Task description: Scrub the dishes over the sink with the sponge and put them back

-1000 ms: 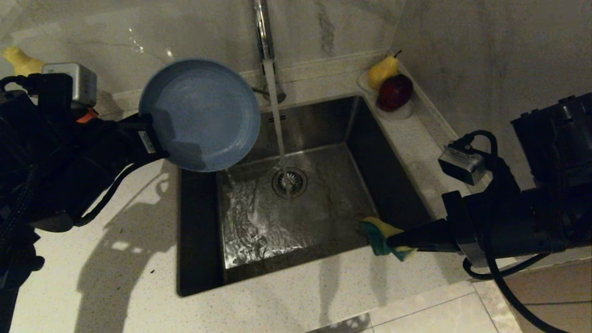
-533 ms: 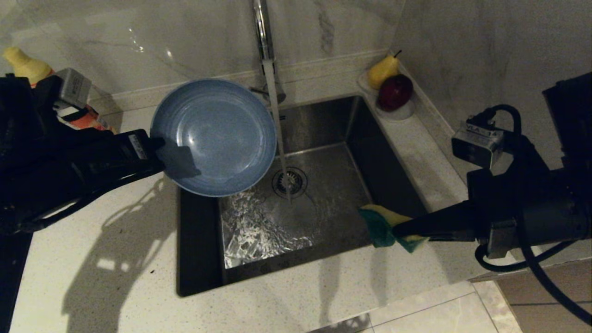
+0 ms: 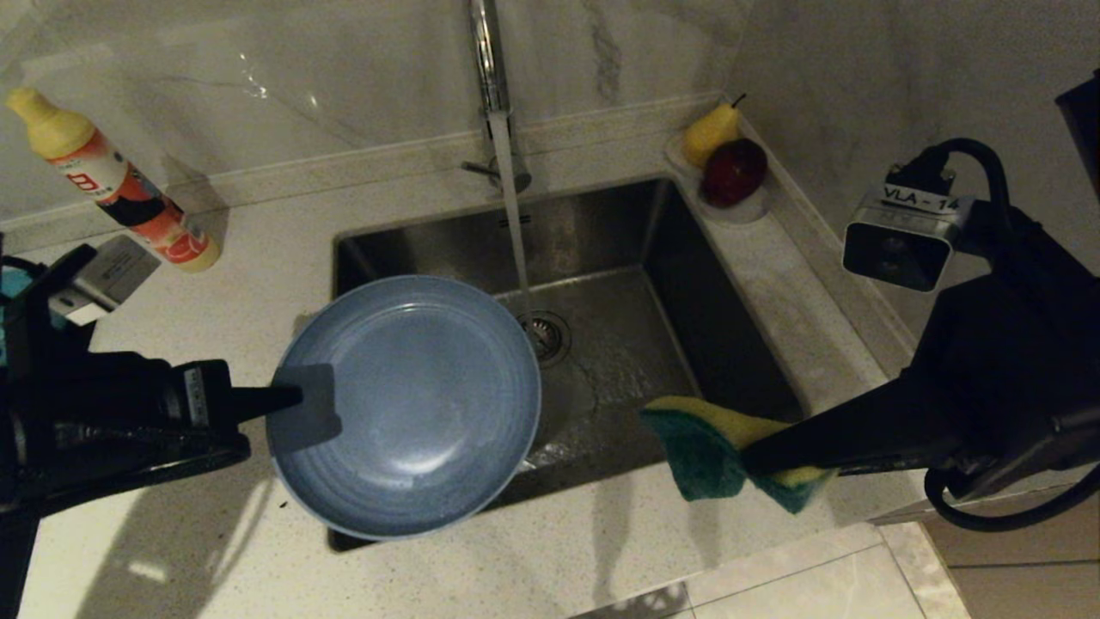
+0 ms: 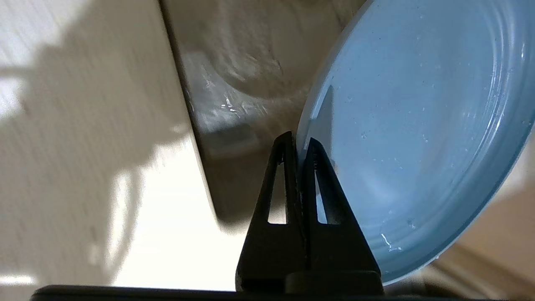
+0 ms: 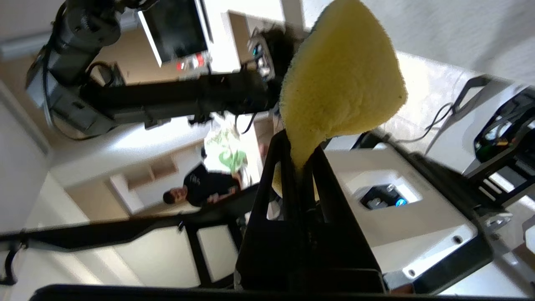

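A slate-blue ridged plate (image 3: 421,404) hangs face-up over the front left corner of the steel sink (image 3: 679,258). My left gripper (image 3: 314,417) is shut on its left rim. In the left wrist view the fingers (image 4: 299,144) pinch that rim, and the plate (image 4: 418,125) is wet with droplets. My right gripper (image 3: 752,456) is shut on one end of the yellow and teal-green sponge (image 3: 705,443), held above the sink's front right corner, apart from the plate. The right wrist view shows the sponge's yellow side (image 5: 338,83) fanning out of the shut right gripper (image 5: 299,152). The edge of a teal bowl shows behind my left arm.
Water runs from the chrome tap (image 3: 488,60) down to the drain (image 3: 546,331). An orange bottle with a yellow cap (image 3: 112,185) stands at the back left of the counter. A small dish (image 3: 748,206) with a pear and a red apple sits at the back right. A person (image 5: 196,190) shows in the room behind.
The left gripper has carried the plate down and toward the sink's front left, tipping it flatter. The right gripper has lifted the sponge higher, toward the camera.
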